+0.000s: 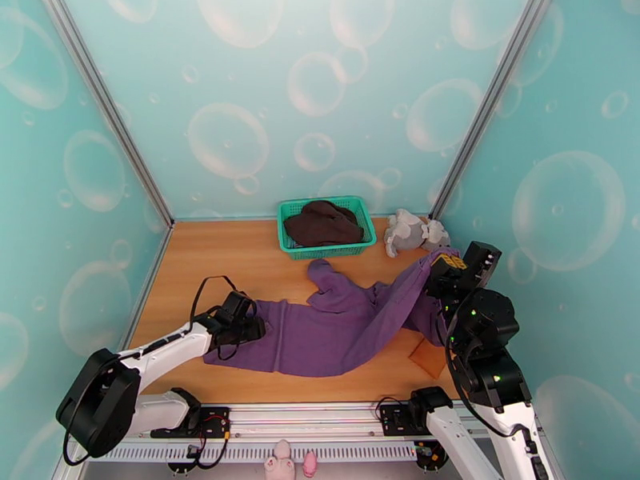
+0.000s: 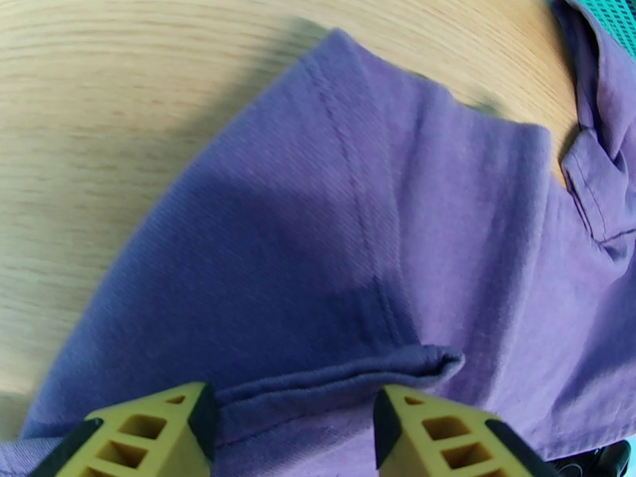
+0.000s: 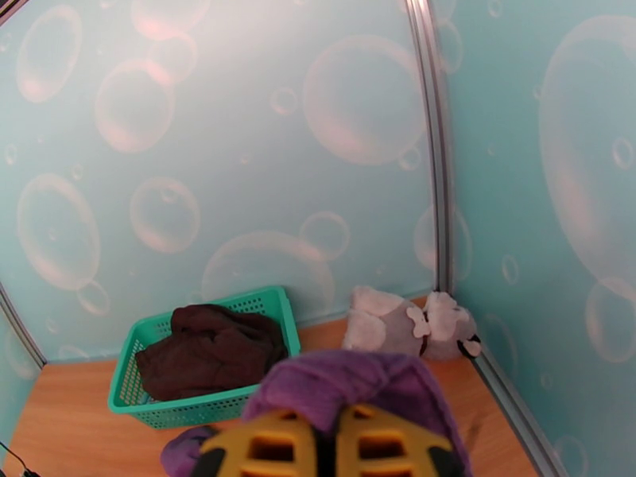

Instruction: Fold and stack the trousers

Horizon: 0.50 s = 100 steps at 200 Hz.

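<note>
I count one pair of long purple soft-fabric trousers (image 1: 336,334), one green plastic mesh basket (image 1: 332,251), one dark brown crumpled garment (image 1: 324,224) and one grey plush toy (image 1: 412,232). Of my own there are two grippers, my left gripper (image 2: 290,427) and my right gripper (image 3: 334,447), each with two yellow ribbed fingers (image 2: 151,431).

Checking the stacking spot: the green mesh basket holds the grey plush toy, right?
No: the green mesh basket holds a dark brown crumpled garment; the grey plush toy lies beside it. The top external view shows it.
</note>
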{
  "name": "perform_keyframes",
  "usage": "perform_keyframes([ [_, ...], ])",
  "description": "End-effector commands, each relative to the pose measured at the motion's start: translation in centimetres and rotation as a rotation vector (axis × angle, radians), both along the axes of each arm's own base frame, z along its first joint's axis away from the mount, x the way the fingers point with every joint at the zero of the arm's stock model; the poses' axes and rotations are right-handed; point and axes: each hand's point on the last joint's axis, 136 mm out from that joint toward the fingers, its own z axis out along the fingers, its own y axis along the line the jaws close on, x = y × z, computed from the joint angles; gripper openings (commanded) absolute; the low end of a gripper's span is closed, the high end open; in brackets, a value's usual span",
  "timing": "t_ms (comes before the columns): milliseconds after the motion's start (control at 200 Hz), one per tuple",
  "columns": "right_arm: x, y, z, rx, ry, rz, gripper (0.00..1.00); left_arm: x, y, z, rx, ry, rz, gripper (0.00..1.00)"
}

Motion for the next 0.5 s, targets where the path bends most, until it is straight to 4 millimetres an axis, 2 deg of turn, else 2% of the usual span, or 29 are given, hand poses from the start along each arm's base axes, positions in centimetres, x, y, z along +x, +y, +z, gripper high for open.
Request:
perform_keyframes([
  [0, 0.0, 0.1, 1.2, -0.015, -0.054, 0.008, 0.11, 1.9, -0.8, 2.1, 0.007, -0.084, -0.030, 0.57],
  [135, -0.1, 0.0, 1.3, -0.015, -0.055, 0.005, 0.11, 3.7, -0.9, 2.4, 0.066, -0.117, -0.052, 0.58],
  [200, -0.2, 0.0, 1.3, -0.016, -0.054, 0.003, 0.11, 4.1, -1.6, 2.1, 0.071, -0.111, -0.089, 0.58],
  [330, -0.3, -0.1, 1.4, -0.018, -0.054, 0.000, 0.11, 3.8, -3.5, 1.4, 0.052, -0.088, -0.161, 0.58],
  [495, -0.3, -0.1, 1.3, -0.018, -0.053, 0.002, 0.11, 3.2, -5.2, 1.3, 0.041, -0.090, -0.204, 0.57],
])
